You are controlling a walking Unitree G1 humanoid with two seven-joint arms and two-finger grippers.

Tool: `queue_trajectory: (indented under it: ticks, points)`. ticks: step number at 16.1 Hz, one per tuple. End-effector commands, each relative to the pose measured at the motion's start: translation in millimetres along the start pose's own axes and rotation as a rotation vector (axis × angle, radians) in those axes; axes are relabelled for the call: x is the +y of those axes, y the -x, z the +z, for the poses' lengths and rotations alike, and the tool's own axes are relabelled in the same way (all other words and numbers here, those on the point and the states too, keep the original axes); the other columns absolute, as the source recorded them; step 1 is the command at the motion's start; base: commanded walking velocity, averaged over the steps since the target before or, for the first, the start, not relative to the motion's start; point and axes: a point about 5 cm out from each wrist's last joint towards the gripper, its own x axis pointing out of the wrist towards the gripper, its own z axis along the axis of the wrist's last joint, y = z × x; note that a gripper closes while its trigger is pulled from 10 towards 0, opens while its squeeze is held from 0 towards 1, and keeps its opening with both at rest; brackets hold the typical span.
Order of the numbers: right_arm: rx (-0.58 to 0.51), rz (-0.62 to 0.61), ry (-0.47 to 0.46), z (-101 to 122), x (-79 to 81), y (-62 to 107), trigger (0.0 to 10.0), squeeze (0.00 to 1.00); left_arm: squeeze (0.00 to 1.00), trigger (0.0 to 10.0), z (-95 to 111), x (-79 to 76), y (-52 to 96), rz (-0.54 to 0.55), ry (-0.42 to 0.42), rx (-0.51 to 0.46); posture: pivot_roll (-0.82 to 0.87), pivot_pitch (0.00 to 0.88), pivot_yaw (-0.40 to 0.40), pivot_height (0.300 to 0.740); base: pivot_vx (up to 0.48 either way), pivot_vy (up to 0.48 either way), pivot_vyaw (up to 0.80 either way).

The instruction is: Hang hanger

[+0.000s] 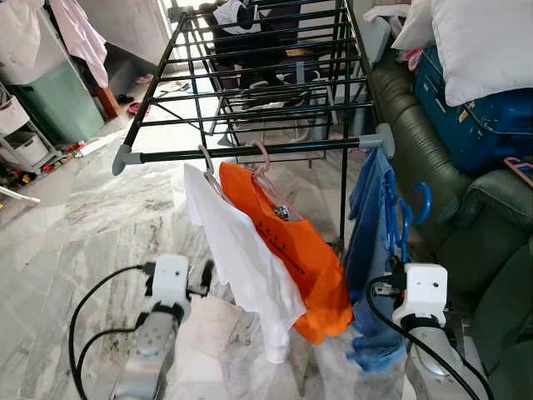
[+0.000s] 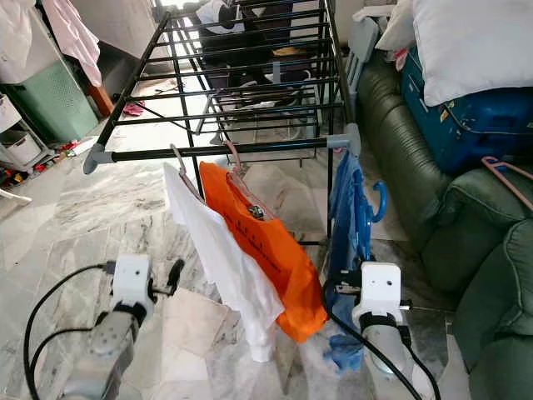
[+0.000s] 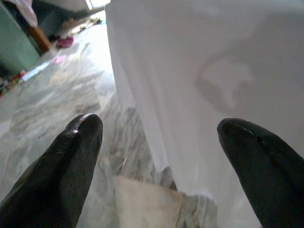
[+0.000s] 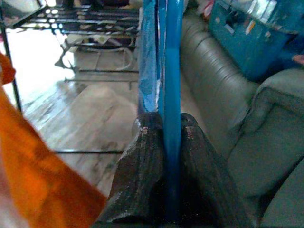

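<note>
One blue hanger (image 4: pixel 172 71), long axis upright, hook out to the right, clamped in right end effector (image 4: pixel 166 123); left end effector (image 3: pixel 161 142) spread.

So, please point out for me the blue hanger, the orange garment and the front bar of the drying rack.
blue hanger (image 1: pixel 424 202), left eye view, on its curved hook.
orange garment (image 1: pixel 304 258), left eye view, on the middle of the cloth.
front bar (image 1: pixel 175 153), left eye view, on its bare left stretch.
</note>
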Motion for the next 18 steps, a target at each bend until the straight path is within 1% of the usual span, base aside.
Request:
queue_trajectory:
  ticks: [1,3,4,6,7,8,9,10,12,13,15,17,18]
  points:
    - [-0.034,0.026,-0.009,10,4.8,-1.3,10.0,0.00,0.00,10.0,-7,7.0,3.2,0.029,-0.025,0.025,-0.18,0.004,0.131,0.740,0.000,0.000,0.00]
    - [-0.027,0.048,-0.002,12,6.6,-6.8,10.0,0.00,0.00,10.0,-8,5.9,3.0,0.035,-0.026,0.023,-0.16,0.000,0.106,0.740,0.000,0.000,0.00]
    - [-0.029,0.077,-0.008,14,11.3,-11.4,10.0,0.00,0.00,10.0,-6,5.8,2.2,0.063,-0.022,0.010,-0.14,0.000,0.079,0.740,0.000,0.000,0.00]
    - [-0.024,0.123,0.006,15,18.2,-16.5,10.0,0.00,0.00,10.0,-5,5.4,3.1,0.079,-0.010,0.010,-0.10,0.000,0.035,0.740,0.000,0.000,0.00]
    - [-0.019,0.177,0.016,16,27.2,-21.7,10.0,0.00,0.00,10.0,-7,8.8,8.3,0.108,0.018,0.018,-0.07,0.000,0.011,0.740,0.000,0.000,0.00]
    - [-0.018,0.184,0.017,16,28.1,-22.4,10.0,0.00,0.00,10.0,-8,9.4,9.1,0.112,0.024,0.021,-0.07,0.000,0.011,0.740,0.000,0.000,0.00]
    - [-0.018,0.210,0.020,17,32.2,-26.7,10.0,0.00,0.00,10.0,-11,12.5,13.7,0.127,0.037,0.018,-0.03,0.000,-0.027,0.740,0.000,0.000,0.00]
    - [-0.018,0.238,0.026,19,37.2,-31.8,10.0,0.00,0.00,10.0,-15,16.2,19.6,0.152,0.044,0.017,-0.01,0.000,-0.043,0.740,0.000,0.000,0.00]
    - [-0.020,0.266,0.035,21,43.2,-38.2,10.0,0.00,0.00,10.0,-18,18.2,26.1,0.176,0.044,0.022,0.01,0.000,-0.050,0.740,0.000,0.000,0.00]
    - [-0.019,0.267,0.035,21,43.9,-39.1,10.0,0.00,0.00,10.0,-18,18.1,26.8,0.180,0.033,0.025,0.01,0.000,-0.047,0.740,0.000,0.000,0.00]
    - [-0.015,0.256,0.033,19,44.1,-39.4,10.0,0.00,0.00,10.0,-17,15.4,26.8,0.166,0.019,0.023,0.01,0.000,-0.036,0.740,0.000,0.000,0.00]
    - [0.023,0.197,-0.003,10,39.9,-33.9,10.0,0.00,0.00,10.0,-15,16.6,22.5,0.140,-0.016,0.034,-0.01,0.000,0.006,0.740,0.000,0.000,0.00]
    - [0.023,0.197,-0.003,10,39.9,-33.9,10.0,0.00,0.00,10.0,-15,16.6,22.5,0.140,-0.016,0.034,-0.01,0.000,0.006,0.740,0.000,0.000,0.00]
